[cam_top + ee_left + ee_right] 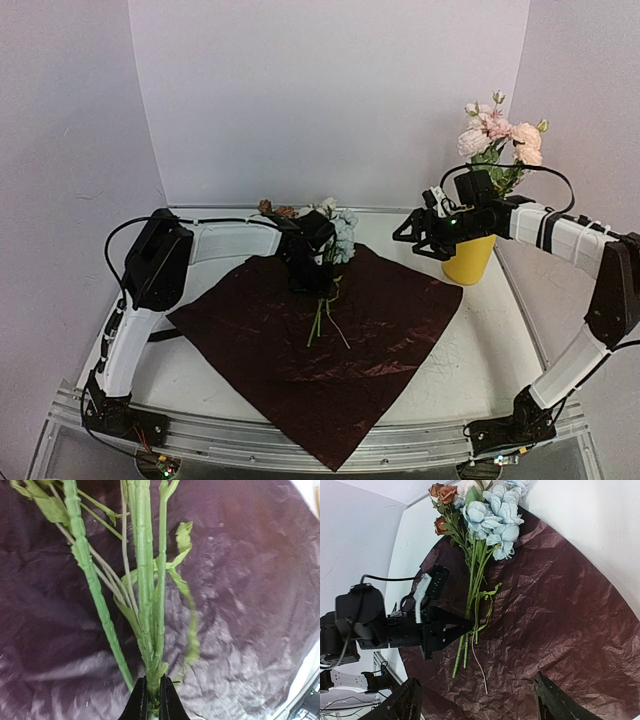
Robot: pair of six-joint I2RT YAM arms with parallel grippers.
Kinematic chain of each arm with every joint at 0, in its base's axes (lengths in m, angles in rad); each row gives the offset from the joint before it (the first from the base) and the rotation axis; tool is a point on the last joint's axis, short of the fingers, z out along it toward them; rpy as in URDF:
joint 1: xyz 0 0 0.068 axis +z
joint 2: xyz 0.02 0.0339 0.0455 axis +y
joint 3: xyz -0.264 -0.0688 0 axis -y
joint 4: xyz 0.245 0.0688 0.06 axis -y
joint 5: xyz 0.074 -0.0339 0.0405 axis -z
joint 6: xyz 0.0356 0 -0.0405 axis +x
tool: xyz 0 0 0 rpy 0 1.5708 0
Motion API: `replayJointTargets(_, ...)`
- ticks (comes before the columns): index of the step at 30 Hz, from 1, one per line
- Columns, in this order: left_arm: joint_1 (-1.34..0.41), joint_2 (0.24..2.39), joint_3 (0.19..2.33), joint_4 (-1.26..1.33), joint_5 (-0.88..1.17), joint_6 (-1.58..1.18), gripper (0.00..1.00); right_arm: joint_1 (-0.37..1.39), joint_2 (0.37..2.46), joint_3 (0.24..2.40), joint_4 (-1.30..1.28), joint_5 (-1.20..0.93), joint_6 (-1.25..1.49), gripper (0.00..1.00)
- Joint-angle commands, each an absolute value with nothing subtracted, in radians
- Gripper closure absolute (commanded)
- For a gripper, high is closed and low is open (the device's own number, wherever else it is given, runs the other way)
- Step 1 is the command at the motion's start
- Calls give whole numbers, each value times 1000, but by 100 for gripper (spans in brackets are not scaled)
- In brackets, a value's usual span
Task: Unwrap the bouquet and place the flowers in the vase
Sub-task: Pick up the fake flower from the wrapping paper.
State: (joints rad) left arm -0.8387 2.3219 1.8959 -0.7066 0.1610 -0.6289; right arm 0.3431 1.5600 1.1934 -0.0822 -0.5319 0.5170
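The dark red wrap lies spread flat on the table. On its far part lie the flowers, pale blue and rust-orange, with their green stems pointing toward the near side. My left gripper is shut on a few of these stems low down, and shows in the top view as well. Other stems lie loose beside it. The mustard-yellow vase stands at the right and holds pink flowers. My right gripper hovers just left of the vase, open and empty, its fingers wide apart over the wrap.
White walls close the back and both sides of the table. A metal rail runs along the near edge, and a corner of the wrap hangs over it. The left arm reaches in from the left.
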Motion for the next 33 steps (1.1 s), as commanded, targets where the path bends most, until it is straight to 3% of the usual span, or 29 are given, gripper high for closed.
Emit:
replayJointTargets(1, -837, 2144, 1904, -718, 142, -647, 100, 348, 1540, 1210, -101, -554, 530, 22)
replayJointTargets(9, -838, 2041, 1937, -716, 184, -659, 100, 349, 1543, 1258, -93, -652, 627, 21)
replayJointTargets(20, -856, 2005, 1963, -713, 203, -641, 100, 369, 1579, 1291, 139, -790, 870, 15)
replayJointTargets(28, -864, 2008, 1960, -698, 221, -612, 97, 460, 1694, 1367, 205, -746, 930, 15)
replayJointTargets(33, -864, 2011, 1946, -693, 225, -608, 97, 506, 1744, 1418, 215, -599, 934, 18)
